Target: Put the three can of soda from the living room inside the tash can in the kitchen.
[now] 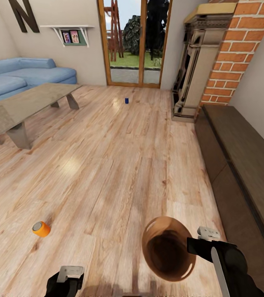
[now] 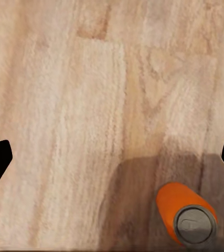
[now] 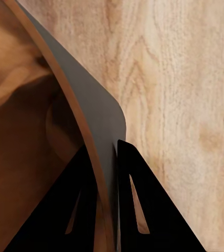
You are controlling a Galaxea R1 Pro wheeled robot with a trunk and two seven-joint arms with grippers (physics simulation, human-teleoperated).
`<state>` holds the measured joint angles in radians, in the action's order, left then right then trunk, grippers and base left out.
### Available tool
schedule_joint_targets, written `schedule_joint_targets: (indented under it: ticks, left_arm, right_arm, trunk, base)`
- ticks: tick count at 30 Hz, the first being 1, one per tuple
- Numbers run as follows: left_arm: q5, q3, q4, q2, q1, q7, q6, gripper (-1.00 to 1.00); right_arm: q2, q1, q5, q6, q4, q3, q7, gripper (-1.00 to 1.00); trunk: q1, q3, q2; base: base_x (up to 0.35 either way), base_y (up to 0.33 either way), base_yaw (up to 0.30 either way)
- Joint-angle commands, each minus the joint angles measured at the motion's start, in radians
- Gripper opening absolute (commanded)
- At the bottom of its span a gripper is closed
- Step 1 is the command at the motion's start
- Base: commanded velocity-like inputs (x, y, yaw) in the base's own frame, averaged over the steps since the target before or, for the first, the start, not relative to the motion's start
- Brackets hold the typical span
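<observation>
Orange can (image 1: 41, 229): stands upright on the light wood floor (image 1: 119, 165), near the robot's left, 1 silver-grey end turned up toward the head camera. In the left wrist view the orange can (image 2: 185, 212) sits off to one edge, not centred between the fingers.
Blue can (image 1: 126, 100): small, dark, upright as far as I can tell, far across the floor near the glass doors (image 1: 134, 41).
Trash can (image 1: 168, 248): round brown bin, copper-brown inside, mouth facing the head camera; held off the floor at the robot's right.
Right claw (image 1: 196, 243): closed narrow on the bin's rim, 1 finger (image 3: 72, 210) inside the wall and 1 outside.
Left claw (image 1: 68, 280): spread wide, holding nothing, above the floor.
Risk 1: an upright can may tip over if 1 finger nudges it first; the offset seen at the wrist makes that likely.
Risk 2: the thin rim pinch could let the bin swing or slip during travel.
Surroundings: grey tabletop (image 1: 24, 103), blue sofa (image 1: 20, 76), brick column (image 1: 239, 49).
</observation>
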<state>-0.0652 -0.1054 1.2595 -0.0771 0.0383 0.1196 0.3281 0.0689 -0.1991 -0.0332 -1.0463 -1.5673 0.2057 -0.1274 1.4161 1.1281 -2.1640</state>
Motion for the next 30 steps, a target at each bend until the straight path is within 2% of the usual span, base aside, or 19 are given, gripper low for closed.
schedule_joint_targets:
  ticks: [1, 30]
  left_arm:
    - [0.001, 0.0, 0.0, 0.0, 0.0, -0.002, 0.002, 1.0]
    - [0.005, 0.0, -0.008, 0.0, 0.0, -0.005, 0.003, 1.0]
  right_arm:
    - [0.0, 0.0, 0.025, -0.001, 0.0, 0.0, -0.005, -1.0]
    - [0.0, 0.0, 0.024, -0.001, 0.0, 0.0, -0.004, -1.0]
  trunk:
    - [0.0, 0.002, 0.0]
    - [0.0, 0.049, 0.0]
  base:
    - [0.0, 0.0, 0.0]
    - [0.0, 0.0, 0.0]
